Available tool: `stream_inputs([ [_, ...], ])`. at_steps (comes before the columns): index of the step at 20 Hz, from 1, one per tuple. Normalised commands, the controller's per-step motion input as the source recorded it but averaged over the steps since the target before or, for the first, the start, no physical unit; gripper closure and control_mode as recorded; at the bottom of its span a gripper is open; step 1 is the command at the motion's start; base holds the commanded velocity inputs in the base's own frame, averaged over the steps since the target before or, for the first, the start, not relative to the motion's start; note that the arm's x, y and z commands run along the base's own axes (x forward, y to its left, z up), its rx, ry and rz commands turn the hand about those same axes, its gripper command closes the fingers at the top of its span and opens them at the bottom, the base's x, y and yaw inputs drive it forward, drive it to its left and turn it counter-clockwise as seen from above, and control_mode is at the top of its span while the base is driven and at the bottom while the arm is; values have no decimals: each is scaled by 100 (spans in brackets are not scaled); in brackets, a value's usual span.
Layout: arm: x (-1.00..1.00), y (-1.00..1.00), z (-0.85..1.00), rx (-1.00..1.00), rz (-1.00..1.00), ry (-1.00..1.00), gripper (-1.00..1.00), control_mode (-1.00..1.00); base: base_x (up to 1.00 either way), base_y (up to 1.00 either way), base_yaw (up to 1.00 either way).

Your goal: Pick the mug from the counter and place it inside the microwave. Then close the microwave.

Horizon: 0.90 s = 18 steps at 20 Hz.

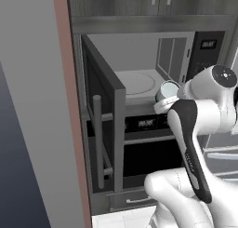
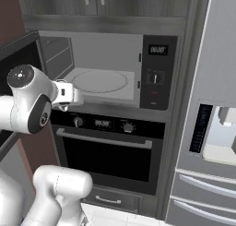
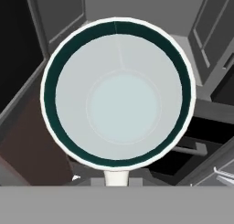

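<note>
Kitchen wall unit, microwave (image 1: 139, 78) door open. Gripper (image 1: 173, 99) clamped on mug (image 1: 166, 91), held tilted just outside the cavity's front edge. Risk: mug clipping the lower sill on entry, tipping.

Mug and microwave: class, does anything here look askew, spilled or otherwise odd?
Nothing is spilled or damaged. The mug is tipped, its mouth facing the hand camera rather than upward, held in the air just in front of the microwave, whose door stands wide open.
</note>
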Motion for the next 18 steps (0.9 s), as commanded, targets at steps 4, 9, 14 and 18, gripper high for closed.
stream_inputs([
  [4,28,0,21,3,0,0,100,-100,0,0,0],
  [9,41,0,7,2,0,0,100,-100,0,0,0],
  [14,49,0,4,0,0,0,100,-100,0,0,0],
  [18,37,2,0,0,0,0,100,-100,0,0,0],
])
